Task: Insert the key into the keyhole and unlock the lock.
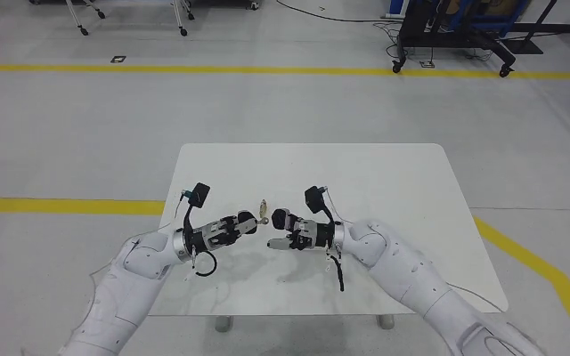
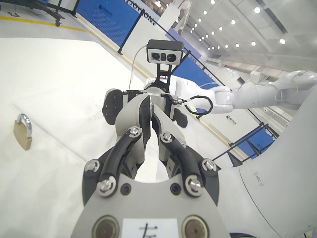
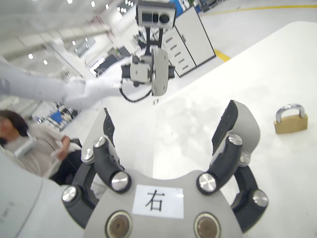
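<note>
Brass-bodied with a curved bright-steel shackle, the blocky padlock (image 1: 264,211) (image 2: 23,132) (image 3: 291,122) stands upright on the matte white table (image 1: 401,178), just on the far side of where the two grippers meet at mid-table. On the left gripper (image 1: 252,221) (image 2: 151,105) the ribbed black rubber pads (image 2: 146,115) are pressed together, though it is hard to tell whether anything thin sits between them. Facing it, the right gripper (image 1: 278,218) (image 3: 171,115) has its jaws spread wide, holding nothing.

A small gap is lying between the left end effector (image 1: 252,220) and the right end effector (image 1: 278,218); the lock (image 1: 264,210) is standing just past it; bare tabletop (image 1: 374,178) is spreading wide beyond.
</note>
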You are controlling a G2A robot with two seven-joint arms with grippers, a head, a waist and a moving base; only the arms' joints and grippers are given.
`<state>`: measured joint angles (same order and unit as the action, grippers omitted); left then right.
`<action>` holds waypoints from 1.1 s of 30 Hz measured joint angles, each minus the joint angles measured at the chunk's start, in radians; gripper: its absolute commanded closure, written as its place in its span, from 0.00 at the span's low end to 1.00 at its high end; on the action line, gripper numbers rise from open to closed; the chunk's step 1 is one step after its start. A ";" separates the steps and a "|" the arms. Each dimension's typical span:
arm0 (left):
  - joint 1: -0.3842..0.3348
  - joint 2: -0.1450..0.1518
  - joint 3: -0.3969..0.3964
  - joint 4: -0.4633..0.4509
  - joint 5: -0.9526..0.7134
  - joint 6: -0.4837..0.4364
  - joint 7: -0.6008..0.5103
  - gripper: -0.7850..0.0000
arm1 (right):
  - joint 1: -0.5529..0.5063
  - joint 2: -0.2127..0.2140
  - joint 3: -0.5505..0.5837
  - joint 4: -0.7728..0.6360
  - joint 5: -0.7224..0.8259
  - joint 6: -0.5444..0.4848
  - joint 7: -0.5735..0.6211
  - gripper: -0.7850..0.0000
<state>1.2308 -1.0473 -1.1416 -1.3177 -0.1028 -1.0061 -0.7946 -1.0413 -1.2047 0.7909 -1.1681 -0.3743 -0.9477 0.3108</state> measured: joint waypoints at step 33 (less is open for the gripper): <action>-0.020 0.027 0.078 -0.025 0.052 0.001 0.001 1.00 | -0.056 0.043 0.042 -0.108 0.234 0.067 0.264 1.00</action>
<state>1.2108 -1.0205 -1.0634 -1.3427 -0.0511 -1.0053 -0.7931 -1.0970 -1.1615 0.8330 -1.2760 -0.1398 -0.8811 0.5752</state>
